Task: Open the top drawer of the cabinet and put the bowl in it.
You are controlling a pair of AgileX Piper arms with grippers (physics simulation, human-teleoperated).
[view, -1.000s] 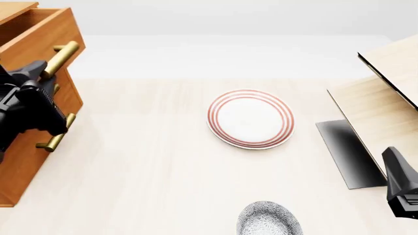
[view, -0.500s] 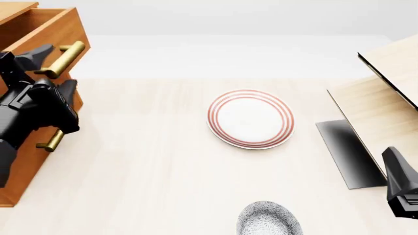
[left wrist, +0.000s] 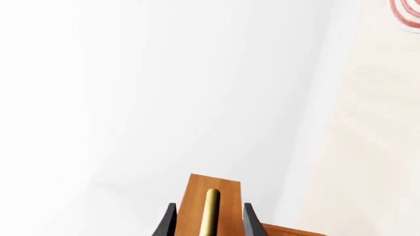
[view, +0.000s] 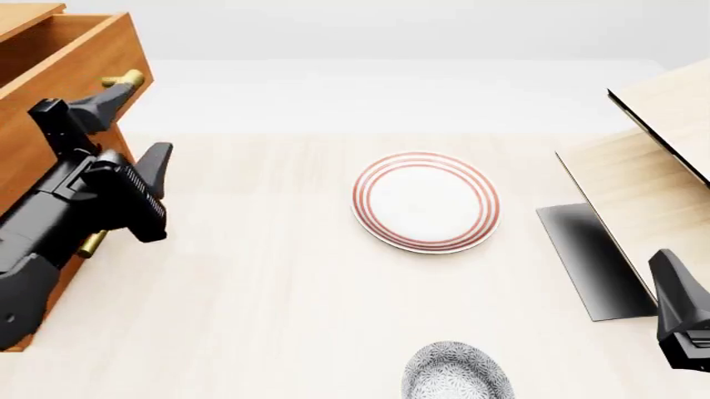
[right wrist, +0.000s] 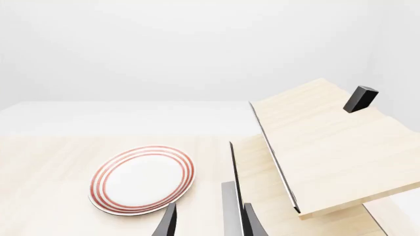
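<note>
At upper left, we see the left gripper point(view: 131, 125) now spread open and backed off the brass handle point(view: 122, 81); the top drawer point(view: 66, 62) of the cabinet point(view: 33, 274) stands pulled out. The bowl point(view: 456, 372) waits at bottom centre, below the plate point(view: 426, 201). We see the right gripper open.

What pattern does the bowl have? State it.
The bowl is white with a fine grey-black speckled pattern, seen best in the front view.
</note>
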